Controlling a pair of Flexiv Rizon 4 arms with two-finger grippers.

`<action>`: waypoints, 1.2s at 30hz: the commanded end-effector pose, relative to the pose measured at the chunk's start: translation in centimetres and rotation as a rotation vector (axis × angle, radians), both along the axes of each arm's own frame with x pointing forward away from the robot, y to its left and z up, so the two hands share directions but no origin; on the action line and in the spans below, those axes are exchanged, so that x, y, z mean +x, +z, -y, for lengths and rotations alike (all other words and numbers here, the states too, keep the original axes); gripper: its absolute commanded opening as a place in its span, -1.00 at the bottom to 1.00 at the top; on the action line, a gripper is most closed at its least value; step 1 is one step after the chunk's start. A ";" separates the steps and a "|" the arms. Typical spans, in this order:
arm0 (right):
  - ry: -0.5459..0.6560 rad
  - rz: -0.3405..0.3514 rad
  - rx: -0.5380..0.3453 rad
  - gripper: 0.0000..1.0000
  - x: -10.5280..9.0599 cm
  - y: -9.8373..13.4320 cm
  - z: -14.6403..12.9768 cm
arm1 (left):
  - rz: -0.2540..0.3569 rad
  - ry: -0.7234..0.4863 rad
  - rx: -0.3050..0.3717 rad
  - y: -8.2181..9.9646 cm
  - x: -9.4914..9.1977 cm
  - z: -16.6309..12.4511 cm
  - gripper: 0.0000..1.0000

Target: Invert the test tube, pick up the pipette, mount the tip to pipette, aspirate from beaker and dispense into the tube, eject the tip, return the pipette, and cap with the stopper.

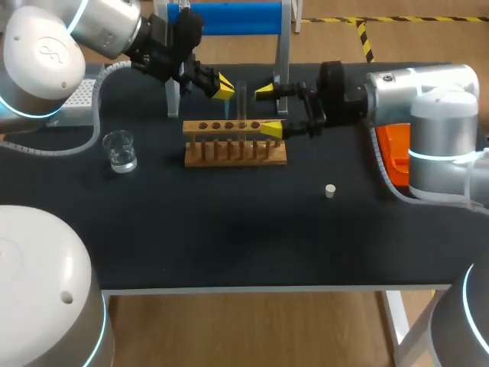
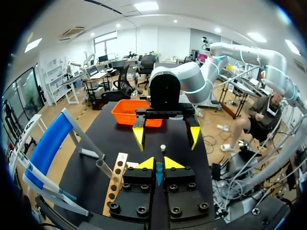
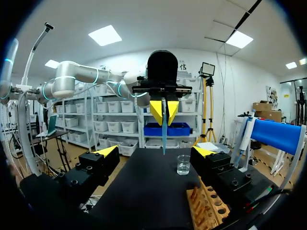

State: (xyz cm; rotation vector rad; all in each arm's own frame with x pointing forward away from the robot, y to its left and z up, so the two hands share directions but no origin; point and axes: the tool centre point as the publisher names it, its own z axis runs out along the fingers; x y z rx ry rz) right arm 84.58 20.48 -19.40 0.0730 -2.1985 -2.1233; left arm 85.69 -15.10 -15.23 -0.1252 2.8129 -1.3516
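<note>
A wooden tube rack (image 1: 235,144) stands mid-table, and a clear test tube (image 1: 241,98) stands upright in it. My left gripper (image 1: 221,86) hovers just behind the rack's left part, shut on a thin blue pipette (image 3: 164,129) that points down from its tips. In the left wrist view the pipette (image 2: 159,173) shows between the closed fingertips. My right gripper (image 1: 269,109) is open at the rack's right end, facing the left gripper (image 3: 164,111), with nothing between its fingers. A glass beaker (image 1: 121,151) with liquid sits left of the rack. The small white stopper (image 1: 330,191) lies to the front right.
A grey tip box (image 1: 76,95) sits at the back left. Behind the rack stands a metal stand with a blue bar (image 1: 229,17). An orange bin (image 1: 393,149) is at the right edge beside my right arm.
</note>
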 end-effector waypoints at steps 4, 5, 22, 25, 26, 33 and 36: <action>0.001 -0.015 0.002 1.00 0.4 -0.3 -2.1 | -0.003 -0.002 0.004 0.1 0.0 -0.1 -1.00; -0.001 -0.012 0.000 1.00 0.5 -0.3 -2.4 | -0.003 -0.002 0.004 0.1 0.0 -0.1 -1.00; -0.007 0.001 0.008 1.00 1.0 -0.1 -5.5 | -0.003 -0.002 0.004 0.1 0.0 -0.1 -1.00; -0.009 0.007 0.007 1.00 1.1 -0.1 -5.9 | -0.003 -0.002 0.004 0.1 0.0 -0.1 -1.00; -0.009 0.008 0.007 1.00 1.2 -0.1 -6.0 | -0.003 -0.002 0.004 0.1 0.0 -0.1 -1.00; -0.005 0.012 0.011 1.00 1.5 0.1 -6.9 | -0.003 -0.002 0.004 0.1 0.0 -0.1 -1.00; 0.001 0.011 0.015 1.00 1.5 0.2 -7.2 | -0.003 -0.002 0.004 0.1 0.0 -0.1 -1.00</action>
